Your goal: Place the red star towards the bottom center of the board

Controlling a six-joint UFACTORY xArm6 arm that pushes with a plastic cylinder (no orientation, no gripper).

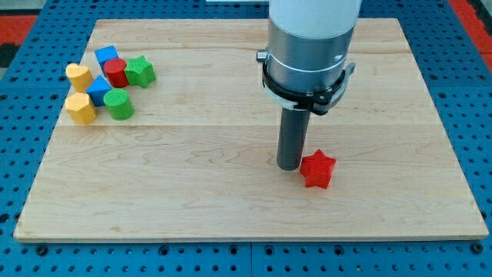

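The red star lies on the wooden board, right of centre and in the lower half of the view. My tip rests on the board just left of the star, touching or nearly touching its left side. The rod and the arm's grey body rise above it and hide part of the board behind.
A cluster of blocks sits at the view's upper left: a blue cube, a red cylinder, a green star, a green cylinder, a blue block, a yellow heart and a yellow block.
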